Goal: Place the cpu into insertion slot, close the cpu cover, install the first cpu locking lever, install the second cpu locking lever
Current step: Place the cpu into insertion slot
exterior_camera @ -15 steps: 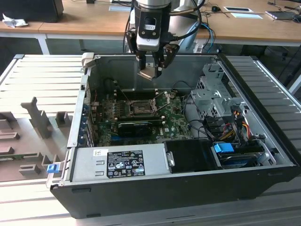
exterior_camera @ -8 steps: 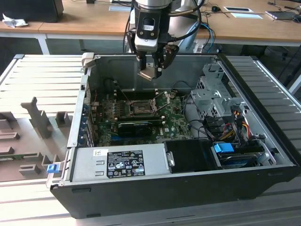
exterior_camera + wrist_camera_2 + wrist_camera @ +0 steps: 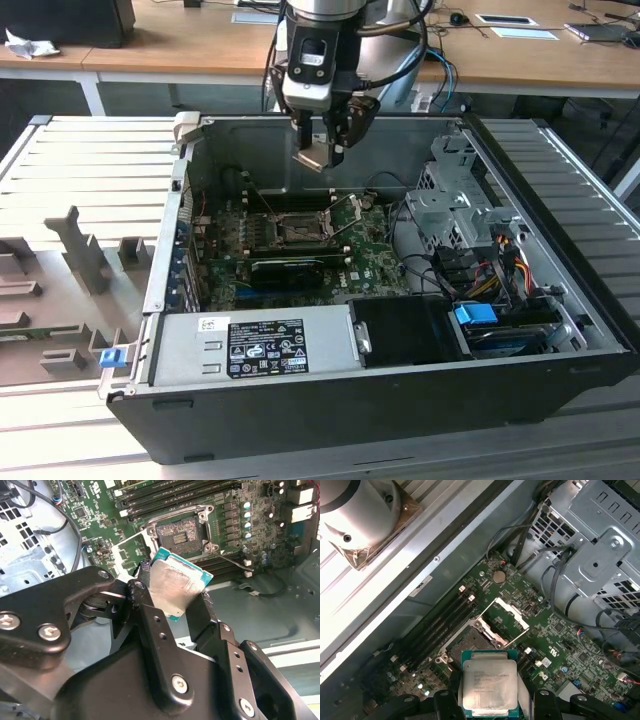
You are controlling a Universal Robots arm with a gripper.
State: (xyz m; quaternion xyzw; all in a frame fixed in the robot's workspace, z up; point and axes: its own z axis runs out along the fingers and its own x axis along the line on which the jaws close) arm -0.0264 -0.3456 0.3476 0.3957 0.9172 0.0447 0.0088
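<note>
We see the cpu [image 3: 177,587], a flat square chip with a pale silver top and a green edge, gripped tilted in the tool [image 3: 175,594] above the board. The insertion slot [image 3: 470,641], dark with a silver rim, lies uncovered. The cpu cover [image 3: 512,613] stands raised beside it.

In the second wrist view you cannot see two opposite edges of the cpu [image 3: 175,577]: the fingers [image 3: 150,610] of the gripper [image 3: 174,589] cover them. In the first wrist view, the cpu hides the insertion slot [image 3: 470,641] corner nearest the gripper.
</note>
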